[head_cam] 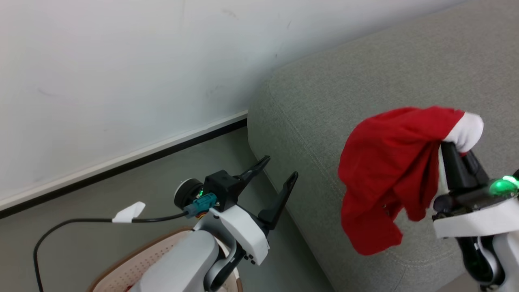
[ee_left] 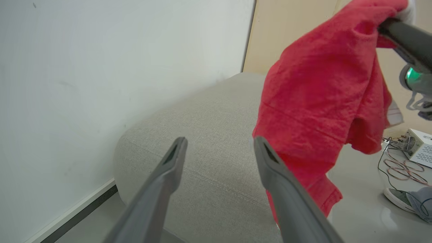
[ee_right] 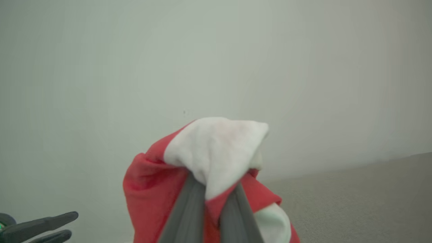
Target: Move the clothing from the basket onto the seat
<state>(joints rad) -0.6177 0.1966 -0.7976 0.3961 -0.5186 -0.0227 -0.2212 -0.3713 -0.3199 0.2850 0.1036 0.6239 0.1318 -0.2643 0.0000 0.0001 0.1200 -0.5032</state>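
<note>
A bright-red garment with a white trim [head_cam: 389, 174] hangs from my right gripper [head_cam: 456, 148], which is shut on its white part, above the front edge of the light-grey seat [head_cam: 365, 81]. In the right wrist view the cloth [ee_right: 216, 152] bunches over the fingers [ee_right: 189, 206]. In the left wrist view the red garment [ee_left: 320, 87] dangles over the seat [ee_left: 209, 141]. My left gripper [head_cam: 279, 168] is open with nothing in it, beside the seat's left end and above the basket [head_cam: 134, 263], whose cream holed wall and brown rim show at the bottom, mostly hidden by my arm.
A white wall [head_cam: 121, 61] with a dark baseboard [head_cam: 121, 166] runs behind the grey floor. A black cable [head_cam: 73, 223] with a white tag trails from my left wrist. In the left wrist view, a white box [ee_left: 418, 146] and wires lie on the floor at far right.
</note>
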